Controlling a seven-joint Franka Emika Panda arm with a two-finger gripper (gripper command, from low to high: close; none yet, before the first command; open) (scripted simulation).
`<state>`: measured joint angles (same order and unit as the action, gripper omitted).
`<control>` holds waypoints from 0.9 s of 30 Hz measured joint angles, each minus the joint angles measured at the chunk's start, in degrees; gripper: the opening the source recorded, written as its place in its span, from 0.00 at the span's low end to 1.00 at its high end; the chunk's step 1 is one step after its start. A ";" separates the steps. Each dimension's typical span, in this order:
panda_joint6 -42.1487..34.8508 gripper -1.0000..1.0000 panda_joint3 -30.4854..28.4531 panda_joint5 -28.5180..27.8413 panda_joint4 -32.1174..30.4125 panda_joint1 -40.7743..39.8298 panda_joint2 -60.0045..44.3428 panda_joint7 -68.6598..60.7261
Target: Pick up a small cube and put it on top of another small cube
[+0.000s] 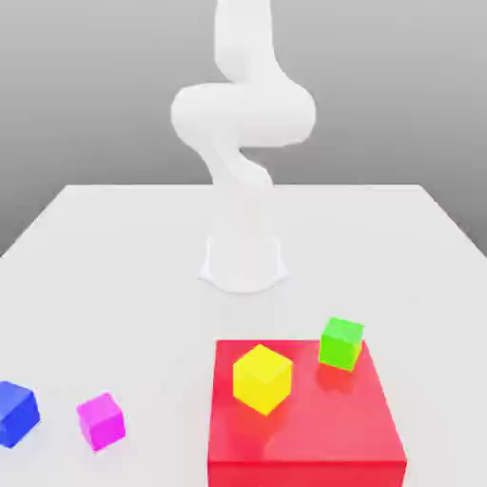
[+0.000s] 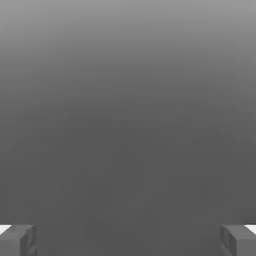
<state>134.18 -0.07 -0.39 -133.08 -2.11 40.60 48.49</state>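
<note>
My gripper (image 2: 128, 240) was spread wide and empty, the stacking yet to begin; the magenta cube (image 1: 102, 421) sat beside the blue cube (image 1: 17, 415), green (image 1: 340, 343) and yellow cubes (image 1: 262, 379) on the red block (image 1: 302, 409).

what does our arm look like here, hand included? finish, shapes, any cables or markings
Smooth, glossy-looking white robot arm with rounded, bulging joints and a flared white base. No cables or markings visible on it. The hand has two blocky dark-grey fingers, each with a small white patch beside it.
</note>
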 joint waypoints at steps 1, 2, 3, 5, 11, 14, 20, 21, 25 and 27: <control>1.01 0.50 0.00 -0.10 -0.55 -0.96 -2.26 1.09; 2.01 0.50 -0.08 -0.28 -1.09 -1.80 -4.43 2.20; 2.99 0.50 -0.16 -0.45 -1.62 -2.62 -6.55 3.28; 4.91 0.50 -0.39 -0.76 -2.66 -4.19 -10.74 5.41; 10.62 0.50 -1.87 -1.63 -5.75 -8.17 -23.20 11.67; 13.47 0.50 -2.90 -1.68 -7.30 -9.92 -29.43 14.52; 19.20 0.50 -5.03 -0.10 -10.40 -14.06 -41.91 19.03; 20.15 0.50 -5.19 0.44 -10.91 -14.48 -43.99 19.58; 24.17 0.50 -5.45 3.36 -12.60 -16.28 -52.34 20.89; 27.14 0.50 -4.84 4.63 -12.19 -17.02 -56.50 20.39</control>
<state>161.32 -4.91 4.23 -145.27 -19.13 -15.90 68.88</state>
